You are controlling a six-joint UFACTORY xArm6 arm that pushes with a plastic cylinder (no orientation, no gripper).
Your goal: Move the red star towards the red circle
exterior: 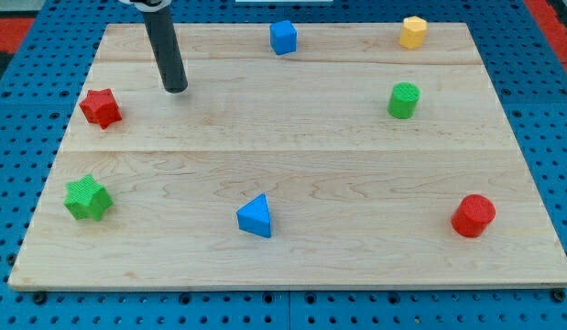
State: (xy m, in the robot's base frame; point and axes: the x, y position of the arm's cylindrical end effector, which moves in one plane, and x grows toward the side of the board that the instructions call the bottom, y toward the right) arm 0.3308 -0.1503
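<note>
The wooden board (292,165) fills the view, smooth and likely slippery. My arm ends in a bare rod with no claw, so nothing clenches or releases. My tip (176,89) rests on the board, near the red star (101,107) at the star's two o'clock, apart from it. The star sits near nine o'clock on the board, the red circle (473,216) far off near four o'clock. The star looks light, stiff and prone to spinning; I judge pushing its far flank, at ten o'clock, best.
</note>
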